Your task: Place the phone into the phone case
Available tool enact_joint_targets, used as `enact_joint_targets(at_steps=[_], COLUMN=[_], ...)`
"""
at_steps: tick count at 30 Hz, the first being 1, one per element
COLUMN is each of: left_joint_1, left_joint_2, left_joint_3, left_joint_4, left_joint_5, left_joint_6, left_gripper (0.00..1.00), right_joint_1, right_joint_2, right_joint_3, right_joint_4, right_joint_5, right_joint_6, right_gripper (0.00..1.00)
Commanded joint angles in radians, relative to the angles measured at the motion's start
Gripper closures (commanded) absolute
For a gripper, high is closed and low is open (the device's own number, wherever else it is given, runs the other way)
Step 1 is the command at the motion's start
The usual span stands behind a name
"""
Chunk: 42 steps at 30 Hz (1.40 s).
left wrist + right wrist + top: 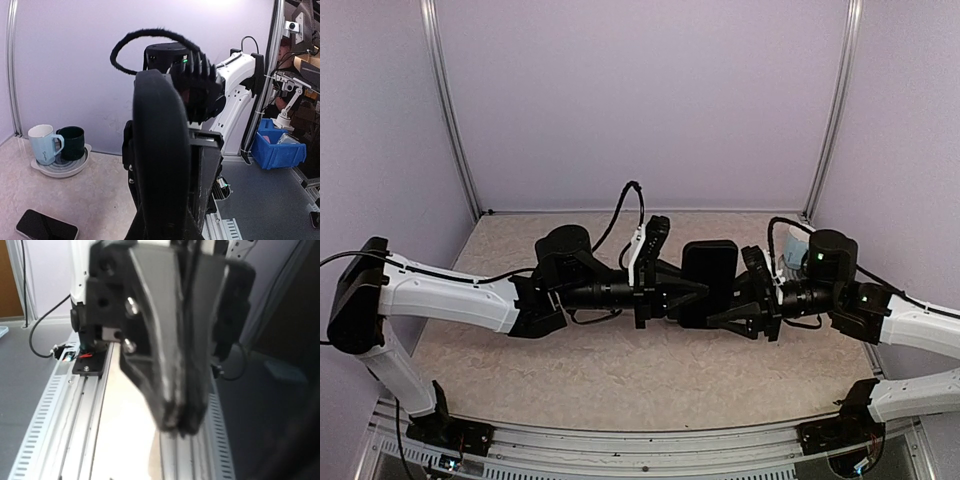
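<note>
Above the middle of the table [620,385], the case [710,270] hangs between the two arms with no phone in it. The phone [46,228] lies flat on the tabletop, well apart from the case, with two cups [55,145] farther back. So nothing is fitted yet, and by my reckoning the whole insertion is left to do. The left gripper [697,291] is clenched tight on the case's edge. The right gripper [715,320] sits against the case's other side, but its wrist view is blurred: gripping or let go, I can't tell.
</note>
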Motion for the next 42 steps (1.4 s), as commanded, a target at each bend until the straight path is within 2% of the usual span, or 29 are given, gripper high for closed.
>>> enact_joint_targets(at_steps=[1,3,4,5,7,9,10,11,14,18,19,20,21,22,24,26,28,30,36,41,42], left_joint_1=[-0.004,-0.003,-0.003,-0.003,-0.003,-0.003,-0.003,-0.004,-0.002,-0.002,-0.002,-0.002,-0.001,-0.002,-0.002,-0.001,-0.002,-0.002,-0.005,-0.007,-0.006], left_joint_2=[-0.035,-0.041,-0.042,-0.044,-0.048,-0.052,-0.053,-0.053,-0.056,-0.06,-0.064,-0.067,-0.072,-0.076,-0.086,-0.089,-0.084,-0.082,-0.082,-0.078,-0.075], left_joint_3=[-0.034,-0.035,-0.036,-0.039,-0.043,-0.043,-0.043,-0.043,-0.044,-0.054,-0.056,-0.06,-0.066,-0.075,-0.089,-0.088,-0.086,-0.083,-0.09,-0.098,-0.099], left_joint_4=[0.078,0.084,0.086,0.09,0.1,0.104,0.107,0.108,0.104,0.1,0.098,0.094,0.092,0.093,0.093,0.08,0.073,0.075,0.082,0.076,0.074], left_joint_5=[-0.024,-0.016,-0.016,-0.018,-0.022,-0.021,-0.018,-0.017,-0.02,-0.037,-0.04,-0.042,-0.044,-0.049,-0.055,-0.052,-0.047,-0.033,-0.031,-0.039,-0.041], left_joint_6=[-0.018,-0.018,-0.018,-0.018,-0.017,-0.015,-0.015,-0.014,-0.011,-0.017,-0.019,-0.019,-0.018,-0.015,-0.009,-0.001,0.0,-0.004,-0.014,-0.015,-0.015], left_gripper=[1.0,1.0,1.0,1.0,1.0,1.0,1.0,1.0,1.0,1.0,1.0,1.0,1.0,1.0,1.0,1.0,1.0,1.0,1.0,1.0,1.0], right_joint_1=[0.008,0.009,0.009,0.009,0.009,0.009,0.009,0.008,0.009,0.008,0.009,0.009,0.008,0.008,0.008,0.005,0.004,0.004,0.004,0.004,0.004], right_joint_2=[-0.017,-0.012,-0.009,-0.006,-0.005,-0.005,-0.002,0.003,0.014,0.004,-0.001,-0.007,-0.013,-0.022,-0.047,-0.067,-0.071,-0.059,0.001,0.013,0.015], right_joint_3=[-0.064,-0.08,-0.083,-0.085,-0.096,-0.109,-0.117,-0.119,-0.107,-0.099,-0.099,-0.098,-0.097,-0.097,-0.093,-0.073,-0.044,-0.021,-0.004,-0.02,-0.022], right_joint_4=[0.038,0.041,0.038,0.035,0.034,0.048,0.065,0.078,0.095,0.093,0.093,0.086,0.079,0.072,0.067,0.066,0.069,0.075,0.102,0.12,0.121], right_joint_5=[0.007,0.011,0.013,0.014,0.027,0.026,0.022,0.017,-0.002,-0.006,0.013,0.036,0.051,0.058,0.073,0.067,0.052,0.047,0.002,-0.01,-0.01], right_joint_6=[-0.006,0.001,0.002,0.002,0.003,0.004,0.009,0.014,0.018,0.015,0.027,0.036,0.039,0.04,0.043,0.037,0.025,0.022,0.053,0.072,0.074], right_gripper=[0.64,0.76,0.78,0.76,0.64,0.6,0.62,0.69,1.0,1.0,0.95,0.77,0.62,0.53,0.45,0.45,0.47,0.53,0.74,0.99,1.0])
